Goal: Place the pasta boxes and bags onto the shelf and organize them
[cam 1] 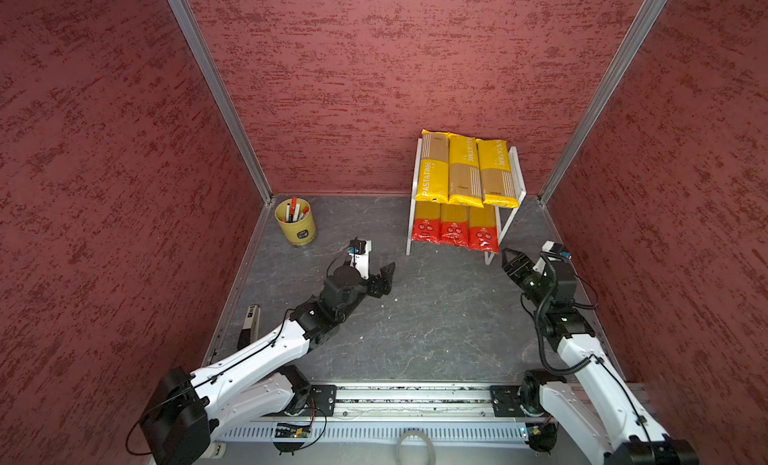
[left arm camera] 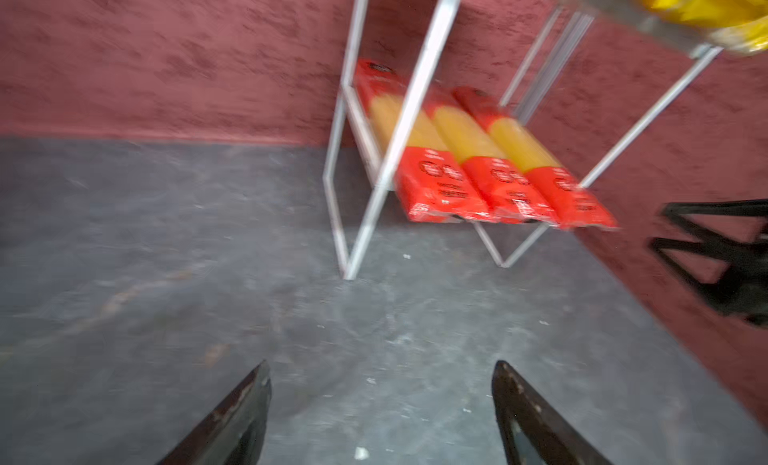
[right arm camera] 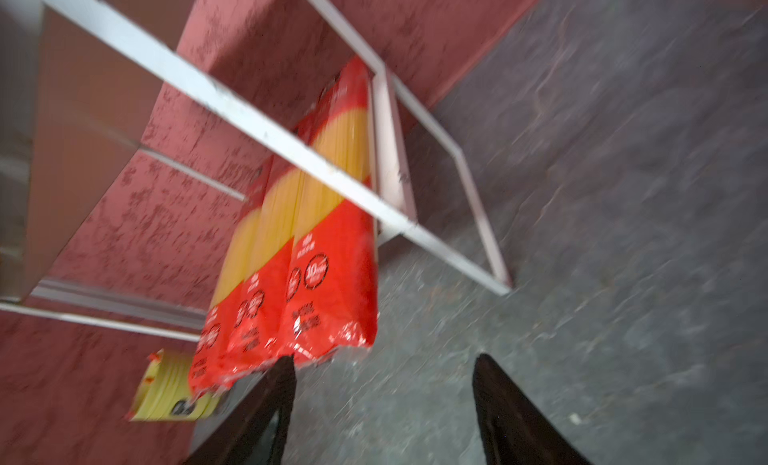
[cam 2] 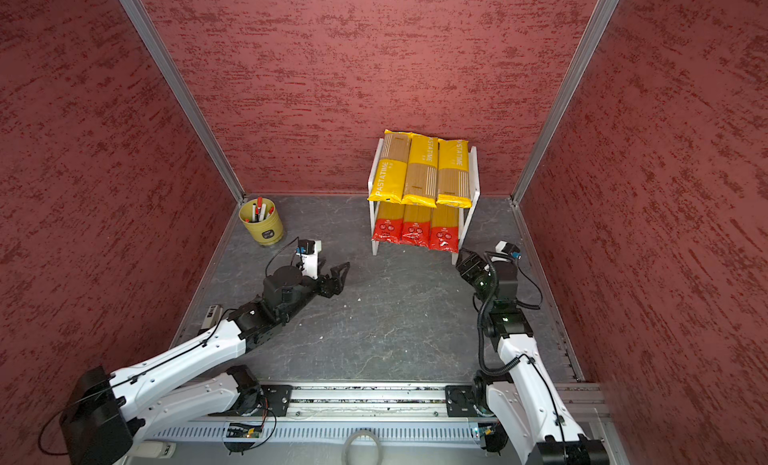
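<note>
Yellow PASTATIME packs (cam 1: 465,172) fill shelf (cam 1: 520,174) top tier, red spaghetti packs (cam 1: 454,231) bottom tier: sorted by kind. Left gripper (left arm camera: 379,365), right gripper (right arm camera: 384,359) both spread, empty.

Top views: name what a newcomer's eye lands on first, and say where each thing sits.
The three yellow packs lettered PASTATIME stand out most, lying side by side on the top tier of the white shelf at the back right. Right below, three red packs fill the lower tier, their ends jutting past its front edge. A yellow-green cup of pens stands apart at the back left of the table.
</note>
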Action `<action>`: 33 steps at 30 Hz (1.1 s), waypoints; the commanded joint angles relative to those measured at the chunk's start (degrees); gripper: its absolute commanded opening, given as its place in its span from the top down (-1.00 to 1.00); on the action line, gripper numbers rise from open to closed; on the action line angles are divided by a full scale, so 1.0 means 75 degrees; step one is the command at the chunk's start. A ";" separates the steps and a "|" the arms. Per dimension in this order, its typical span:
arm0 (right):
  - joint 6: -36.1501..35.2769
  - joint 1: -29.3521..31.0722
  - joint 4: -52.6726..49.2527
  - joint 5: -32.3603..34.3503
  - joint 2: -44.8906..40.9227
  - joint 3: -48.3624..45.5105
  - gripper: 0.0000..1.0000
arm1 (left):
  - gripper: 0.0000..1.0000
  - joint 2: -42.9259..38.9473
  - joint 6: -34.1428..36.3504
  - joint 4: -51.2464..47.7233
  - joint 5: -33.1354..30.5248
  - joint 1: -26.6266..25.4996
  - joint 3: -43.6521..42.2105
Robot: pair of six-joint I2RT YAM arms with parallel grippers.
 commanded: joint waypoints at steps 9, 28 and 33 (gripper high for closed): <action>-0.3959 -0.0052 0.6658 0.4068 0.3256 -0.1680 -0.47 | -0.69 0.1902 0.1535 0.4430 -0.0920 0.4104 -0.1813; -0.4286 -0.0766 1.0281 0.1499 0.5798 -0.2493 -0.98 | -0.99 0.4302 0.1442 0.6046 0.2117 0.5581 -0.1529; -0.4289 -0.0767 1.0356 0.1500 0.5824 -0.2499 -0.98 | -0.99 0.4306 0.1565 0.6113 0.2089 0.5457 -0.1562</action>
